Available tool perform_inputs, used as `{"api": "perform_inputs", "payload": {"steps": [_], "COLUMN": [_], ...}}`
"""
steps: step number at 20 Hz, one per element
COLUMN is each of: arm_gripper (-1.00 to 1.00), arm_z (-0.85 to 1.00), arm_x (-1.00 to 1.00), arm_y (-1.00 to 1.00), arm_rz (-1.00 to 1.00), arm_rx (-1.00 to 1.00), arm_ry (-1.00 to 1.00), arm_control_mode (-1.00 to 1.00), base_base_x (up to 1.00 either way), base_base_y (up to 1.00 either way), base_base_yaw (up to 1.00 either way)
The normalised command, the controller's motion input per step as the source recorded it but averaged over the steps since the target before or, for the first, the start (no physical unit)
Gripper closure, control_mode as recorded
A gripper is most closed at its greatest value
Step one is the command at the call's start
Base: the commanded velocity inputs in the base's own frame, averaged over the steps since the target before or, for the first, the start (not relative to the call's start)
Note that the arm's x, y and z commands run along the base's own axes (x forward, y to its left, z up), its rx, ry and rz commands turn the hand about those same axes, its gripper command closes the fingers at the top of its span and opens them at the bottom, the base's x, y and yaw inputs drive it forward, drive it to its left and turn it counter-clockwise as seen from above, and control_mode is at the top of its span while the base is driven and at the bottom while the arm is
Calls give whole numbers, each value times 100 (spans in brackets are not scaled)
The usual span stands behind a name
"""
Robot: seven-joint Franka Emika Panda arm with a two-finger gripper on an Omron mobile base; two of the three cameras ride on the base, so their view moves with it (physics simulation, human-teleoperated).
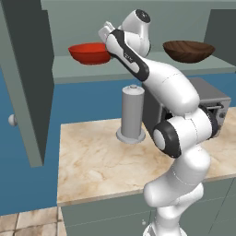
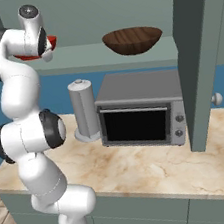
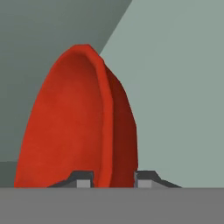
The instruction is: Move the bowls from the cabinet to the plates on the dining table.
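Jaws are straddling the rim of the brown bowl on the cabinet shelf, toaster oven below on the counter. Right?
Wrong bowl. The hand view shows the jaws either side of the rim of the red bowl; the brown bowl sits apart on the shelf, untouched. The toaster oven is on the counter below.

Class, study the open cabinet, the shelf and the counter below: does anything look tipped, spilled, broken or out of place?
Nothing stands out. The red bowl and the wooden bowl both sit upright on the cabinet shelf, well apart. The gripper straddles the red bowl's rim. On the counter, the grey canister and toaster oven stand upright, with no spills.
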Motion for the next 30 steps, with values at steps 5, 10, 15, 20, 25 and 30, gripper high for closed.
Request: {"api": "perform_inputs", "payload": {"steps": [5,10,15,20,25,30], "arm_gripper": [100,100,100,100,100,100], "arm_z": [0,0,0,0,0,0], "arm_x": [-9,-51,-49,-59,-74,-87], "arm_y": [0,-7,-42,-57,-43,-24], "arm_rz": [0,0,0,0,0,0], "arm_rx": [0,0,0,0,0,0], "arm_ry": [0,0,-3,-6,-4,-4], "arm_control_mode": [-100,-100,-100,-100,-100,-100], "base_base_x": [0,0,0,0,0,0], "base_base_y": [0,0,0,0,0,0], "base_base_yaw": [0,0,0,0,0,0]}}
